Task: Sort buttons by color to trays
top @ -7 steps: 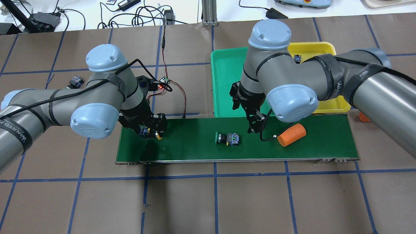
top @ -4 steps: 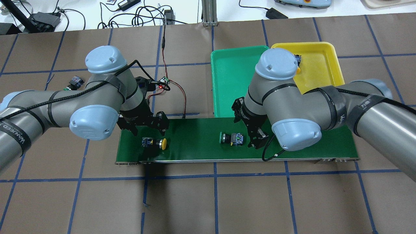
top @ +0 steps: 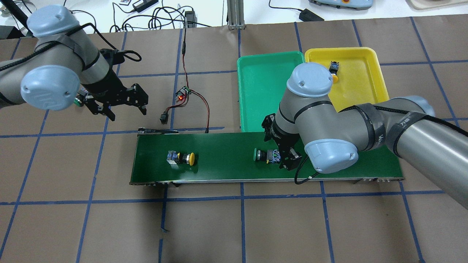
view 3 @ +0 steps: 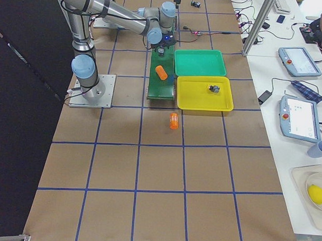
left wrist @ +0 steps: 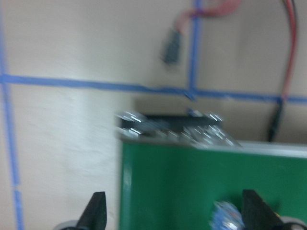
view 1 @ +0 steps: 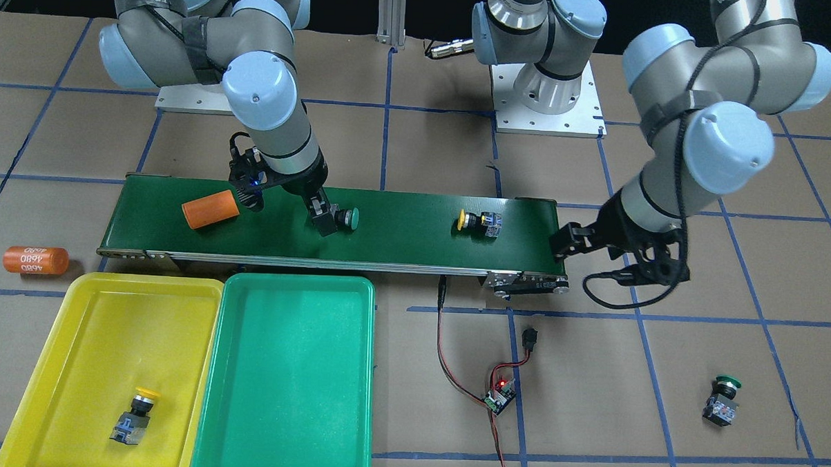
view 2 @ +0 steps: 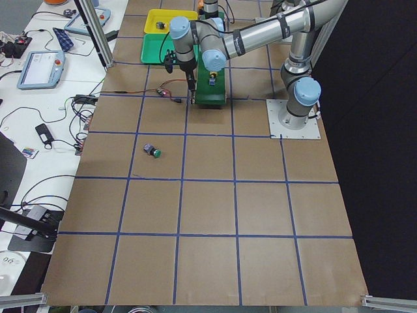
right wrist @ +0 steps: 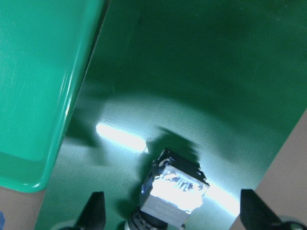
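**A:** Overhead first. What edges hem us in?

**B:** The conveyor belt (top: pixel 226 164) runs crosswise. The teal-green tray (top: pixel 256 95) sits just beside its far edge, and the yellow tray (top: pixel 367 91) is flush against that one. On our near side we have broad brown table (top: pixel 234 226).

**A:** And our right gripper (top: pixel 278 149)?

**B:** It is low over the belt with its fingers spread. The green button (top: pixel 264 155) lies on its side at them, cap toward our left. The yellow button (top: pixel 181 158) lies further left on the belt, apart from both grippers. Our left gripper (top: pixel 127 114) hangs released and gripping nothing over the table beyond the belt's left end. The other green button (top: pixel 77 101) peeks out beside its arm.

**A:** Front-facing?

**B:** One right finger (view 1: pixel 322 220) stands before the green button's block, so we see only the cap beside it. An orange cylinder (view 1: pixel 210 209) lies on the belt at the gripper's other side. The other yellow button (view 1: pixel 135 417) lies in the yellow tray.

**A:** The side views?

**B:** They are too small for us to judge fingers. From the left end, the other green button lies alone on the paper, well apart from the belt.

**A:** Wrists?

**B:** On the right wrist, the block sits between our two fingers with a gap on each side. The tray rim is at upper left and the belt's edge at right. The left wrist is blurred: its fingers are spread, one over paper and one over the belt's end.
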